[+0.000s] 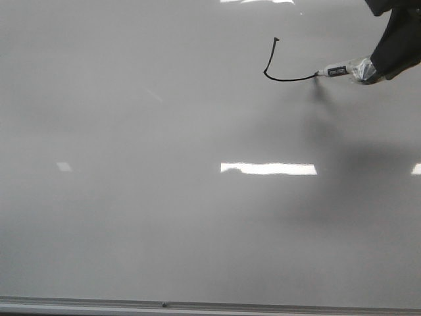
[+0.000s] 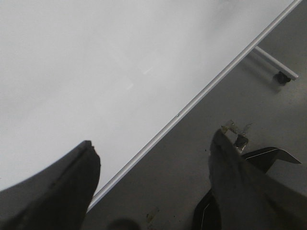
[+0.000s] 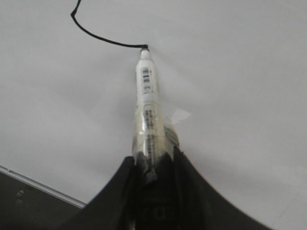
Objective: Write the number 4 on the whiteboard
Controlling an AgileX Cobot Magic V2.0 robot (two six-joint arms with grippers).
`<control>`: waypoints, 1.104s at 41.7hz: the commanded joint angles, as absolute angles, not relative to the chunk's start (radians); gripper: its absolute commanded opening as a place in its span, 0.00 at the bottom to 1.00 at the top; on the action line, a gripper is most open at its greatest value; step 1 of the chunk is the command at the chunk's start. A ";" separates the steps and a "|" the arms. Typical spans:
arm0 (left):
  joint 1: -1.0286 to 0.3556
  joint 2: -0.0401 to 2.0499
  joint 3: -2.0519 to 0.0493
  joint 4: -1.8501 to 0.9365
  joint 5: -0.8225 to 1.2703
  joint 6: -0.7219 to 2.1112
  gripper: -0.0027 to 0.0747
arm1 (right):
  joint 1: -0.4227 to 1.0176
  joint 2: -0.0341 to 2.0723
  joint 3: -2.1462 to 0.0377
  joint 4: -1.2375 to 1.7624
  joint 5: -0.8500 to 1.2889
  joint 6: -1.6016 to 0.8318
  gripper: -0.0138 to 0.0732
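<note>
The whiteboard [image 1: 164,197] is seen filling nearly the whole front view, its glossy pale grey surface marked by bright rectangular glare patches and edged along the near side by a silver metal frame [image 1: 197,305].

In the far right part of the board, the number 4 [image 1: 279,69] is seen only partly drawn: a thin black line is run down from a small hooked top, bent at a corner and carried rightward as a crossbar. No vertical stem is shown.

The end of the crossbar is touched by the tip of a white marker [image 1: 337,69], which is laid at a low angle to the board with its tip pointing left. In the right wrist view the marker [image 3: 147,105] is seen wrapped in clear tape, with a barcode label near its tip, and its rear end is clamped between the closed dark fingers of the right hand [image 3: 153,158]. In the front view the right hand [image 1: 368,71] is seen entering from the far right corner, and a soft shadow is cast on the board just near of it.

The left hand [image 2: 153,143] is held spread wide with nothing between its two dark fingers [image 2: 72,177]. It is positioned over the board's framed edge [image 2: 192,103], with grey floor [image 2: 201,158] seen beyond it and a castor foot [image 2: 282,76] visible on that floor.
</note>
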State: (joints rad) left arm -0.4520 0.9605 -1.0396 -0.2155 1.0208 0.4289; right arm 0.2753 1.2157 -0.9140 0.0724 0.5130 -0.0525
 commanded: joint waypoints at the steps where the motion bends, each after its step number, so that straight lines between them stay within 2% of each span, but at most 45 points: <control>1: -0.451 0.948 -1.065 -0.240 0.973 0.421 0.64 | 0.299 1.150 -0.946 0.067 0.453 -0.064 0.08; 9: -0.451 0.948 -1.065 -0.240 0.973 0.421 0.64 | 0.326 1.119 -0.946 0.067 0.345 -0.064 0.08; 23: -0.451 0.948 -1.065 -0.240 0.973 0.421 0.64 | 0.326 1.218 -0.946 0.054 0.296 -0.064 0.08; 36: -0.451 0.948 -1.065 -0.240 0.973 0.421 0.64 | 0.330 1.303 -0.946 0.054 0.536 -0.077 0.08; 46: -0.451 0.948 -1.065 -0.240 0.973 0.421 0.64 | 0.330 1.300 -0.946 0.054 0.542 -0.099 0.08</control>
